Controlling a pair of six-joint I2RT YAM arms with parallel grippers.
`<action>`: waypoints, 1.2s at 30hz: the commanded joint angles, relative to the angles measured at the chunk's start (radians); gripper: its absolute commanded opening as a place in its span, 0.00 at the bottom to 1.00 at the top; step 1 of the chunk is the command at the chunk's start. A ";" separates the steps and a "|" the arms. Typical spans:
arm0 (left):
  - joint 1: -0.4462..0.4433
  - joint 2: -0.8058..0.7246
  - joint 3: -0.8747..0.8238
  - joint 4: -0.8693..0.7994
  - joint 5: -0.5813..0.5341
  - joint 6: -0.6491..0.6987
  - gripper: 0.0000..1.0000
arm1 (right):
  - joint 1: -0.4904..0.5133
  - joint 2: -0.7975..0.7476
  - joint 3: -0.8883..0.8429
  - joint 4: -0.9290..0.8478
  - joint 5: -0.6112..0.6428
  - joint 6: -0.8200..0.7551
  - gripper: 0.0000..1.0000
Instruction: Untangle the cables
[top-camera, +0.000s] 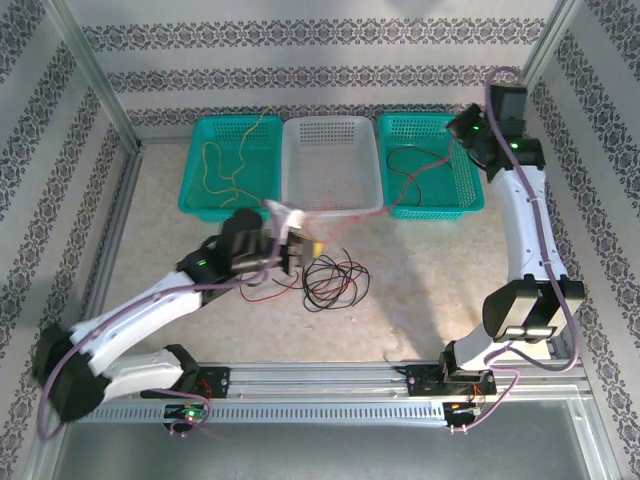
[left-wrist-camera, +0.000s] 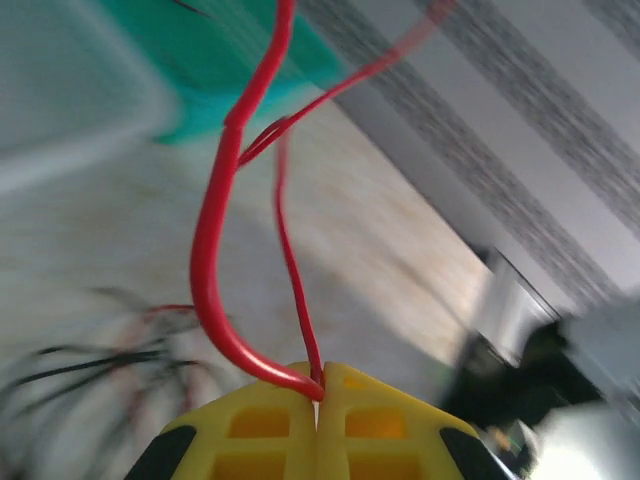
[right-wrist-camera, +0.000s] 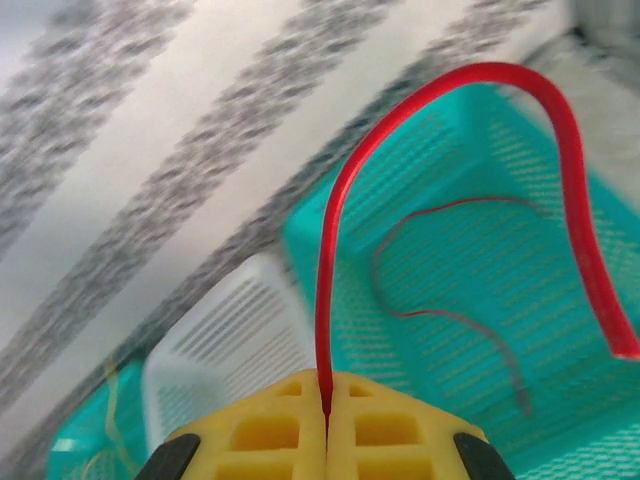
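**Pinching red cables on both sides, black coil left on the table**

Caught in the left wrist view, a red cable (left-wrist-camera: 205, 270) bends in a tight loop and runs down into the seam between the yellow fingers of the left gripper (left-wrist-camera: 318, 398). The fingers are pressed together on it, with a thinner red strand rising from the same pinch. The wire is glossy, thin and springy enough to hold its curve in the air. Lifting it probably serves to draw it free of the black cable (top-camera: 335, 282), which lies coiled in loose rings on the table (top-camera: 430, 270) just beside that gripper.

Across the workspace, the right gripper (right-wrist-camera: 326, 405) also has its fingers squeezed onto a wire. This other red cable (right-wrist-camera: 345, 200) arches up from the pinch and drops over the right teal basket (top-camera: 440, 208), with another thin wire trailing across the mesh floor. Holding it there looks like sorting by colour. I cannot tell whether both grippers hold the same wire or two separate ones.

The yellow cable (top-camera: 228, 165) lies alone in wavy loops in the left teal basket (top-camera: 195, 195), apparently already separated. The white basket (top-camera: 330, 160) stands between the two teal ones, and may be meant for the black coil.
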 joint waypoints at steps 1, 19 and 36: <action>0.107 -0.188 -0.087 -0.089 -0.333 -0.149 0.00 | -0.077 -0.035 -0.029 0.047 -0.002 0.069 0.00; 0.210 -0.119 -0.011 -0.073 -0.231 -0.231 1.00 | -0.172 -0.077 0.010 0.311 -0.106 0.199 0.00; 0.210 -0.087 0.015 -0.179 -0.247 -0.158 0.91 | -0.200 -0.004 0.078 0.201 -0.072 0.028 0.00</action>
